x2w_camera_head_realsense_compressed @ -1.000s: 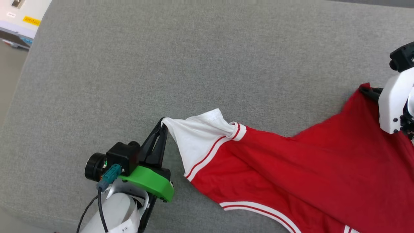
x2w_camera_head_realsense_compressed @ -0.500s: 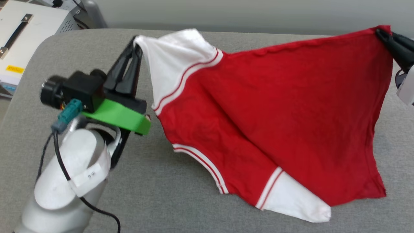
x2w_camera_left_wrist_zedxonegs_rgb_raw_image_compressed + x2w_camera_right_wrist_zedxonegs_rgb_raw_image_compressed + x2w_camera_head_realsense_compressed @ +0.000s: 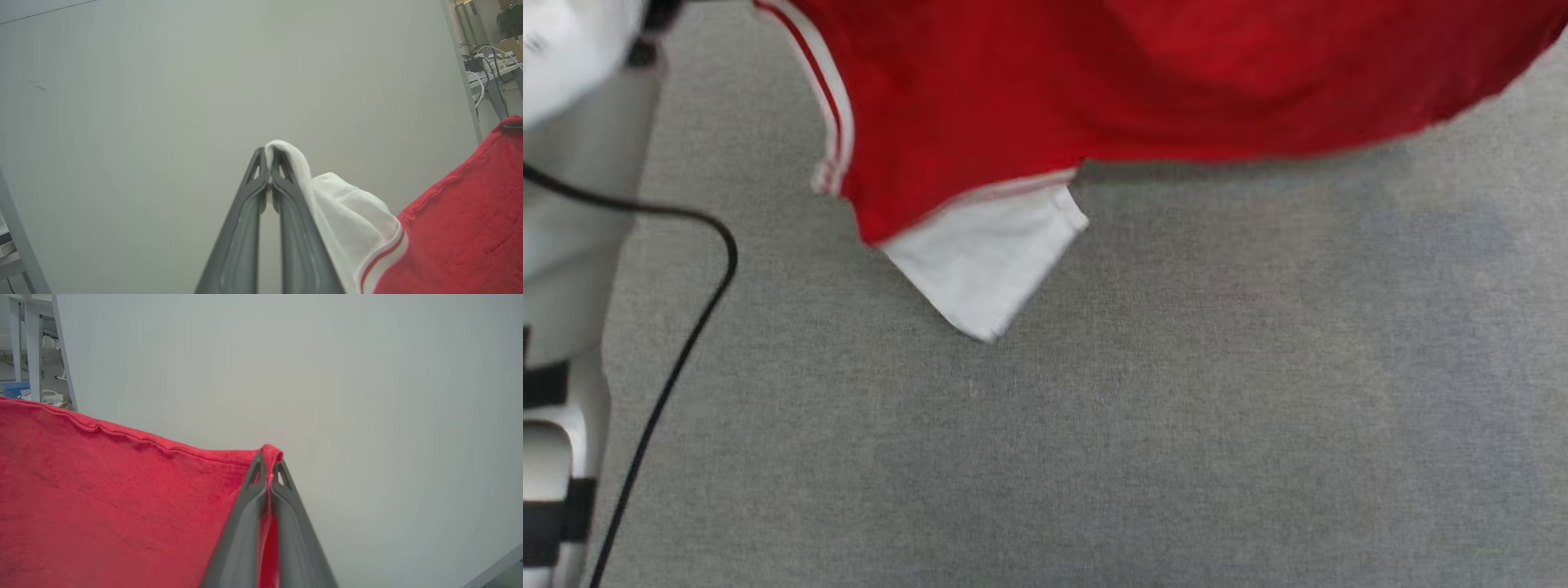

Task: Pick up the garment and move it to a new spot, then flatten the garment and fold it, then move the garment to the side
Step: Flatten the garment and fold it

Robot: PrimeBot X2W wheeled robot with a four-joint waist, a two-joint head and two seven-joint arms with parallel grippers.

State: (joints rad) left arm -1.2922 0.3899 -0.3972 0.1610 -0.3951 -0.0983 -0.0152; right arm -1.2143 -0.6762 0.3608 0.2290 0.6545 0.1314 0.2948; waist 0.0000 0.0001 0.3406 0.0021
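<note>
Hanging across the top of the head view, the garment spreads between two pinches — left gripper clenched on a white sleeve tip, right gripper clamped on a red hem corner, each at mid-frame — likely so it can be laid flat on the grey surface; its free sleeve dangles centre-left.

The grey cushion lies open across the middle and right, below the hanging garment. At its left edge a pale forearm and a black cable stand in the way.
</note>
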